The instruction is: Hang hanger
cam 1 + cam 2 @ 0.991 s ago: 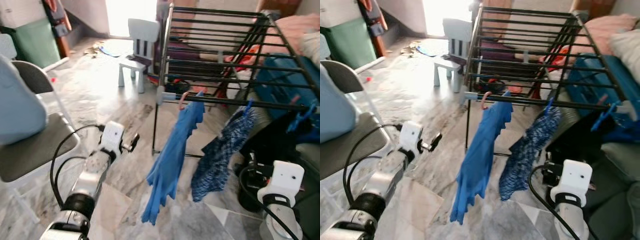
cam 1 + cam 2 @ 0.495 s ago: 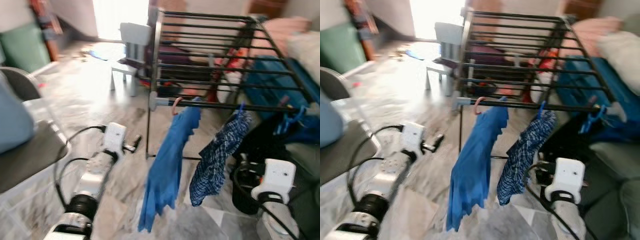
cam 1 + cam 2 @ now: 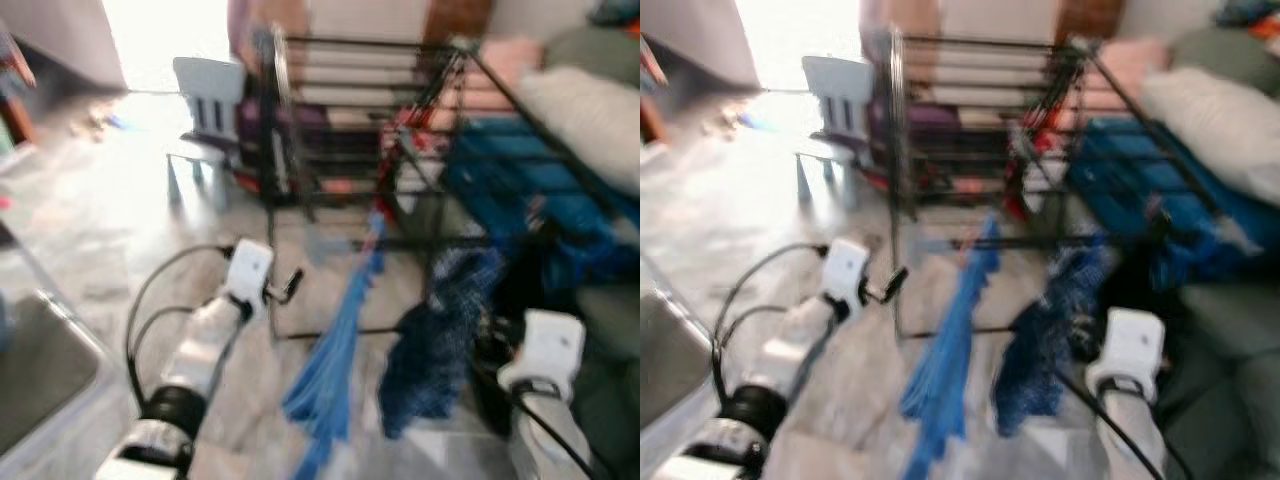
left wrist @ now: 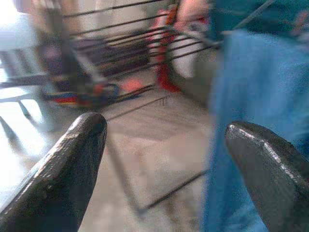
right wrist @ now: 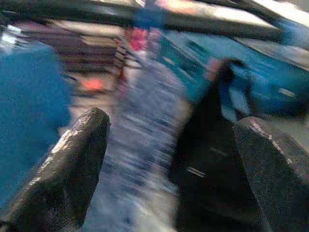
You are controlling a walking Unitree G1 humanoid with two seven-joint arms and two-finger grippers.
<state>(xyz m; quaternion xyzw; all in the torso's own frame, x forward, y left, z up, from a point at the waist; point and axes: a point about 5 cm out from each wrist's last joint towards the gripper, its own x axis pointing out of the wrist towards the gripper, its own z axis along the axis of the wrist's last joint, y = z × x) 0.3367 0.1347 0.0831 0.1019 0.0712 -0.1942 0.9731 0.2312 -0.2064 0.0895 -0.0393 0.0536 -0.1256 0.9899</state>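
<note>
A black drying rack stands on the pale tiled floor, its bars running across the blurred head views. From its front bar hangs a blue garment, long axis straight down, its hanger (too smeared to make out) up at the bar. Beside it droops a dark patterned cloth. A small pale chair stands behind. The left gripper is spread wide and empty, facing the blue garment; the right gripper likewise gapes empty before the patterned cloth.
</note>
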